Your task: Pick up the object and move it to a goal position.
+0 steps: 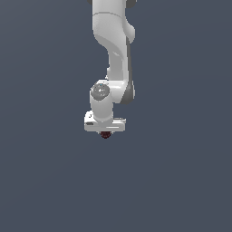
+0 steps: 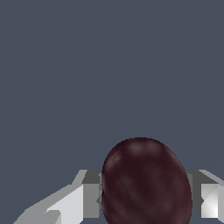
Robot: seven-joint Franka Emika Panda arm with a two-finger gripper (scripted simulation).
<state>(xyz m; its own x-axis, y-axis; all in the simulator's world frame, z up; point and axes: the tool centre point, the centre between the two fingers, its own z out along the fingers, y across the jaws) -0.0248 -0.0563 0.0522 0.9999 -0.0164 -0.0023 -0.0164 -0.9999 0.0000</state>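
Plain slate-grey background is filling both views. In the wrist view you're seeing the dark red berry (image 2: 146,183) sitting clamped between the grey fingers (image 2: 92,197). The exterior view is showing only a sliver of it under the gripper (image 1: 105,132), arm (image 1: 115,41) hanging in open space.
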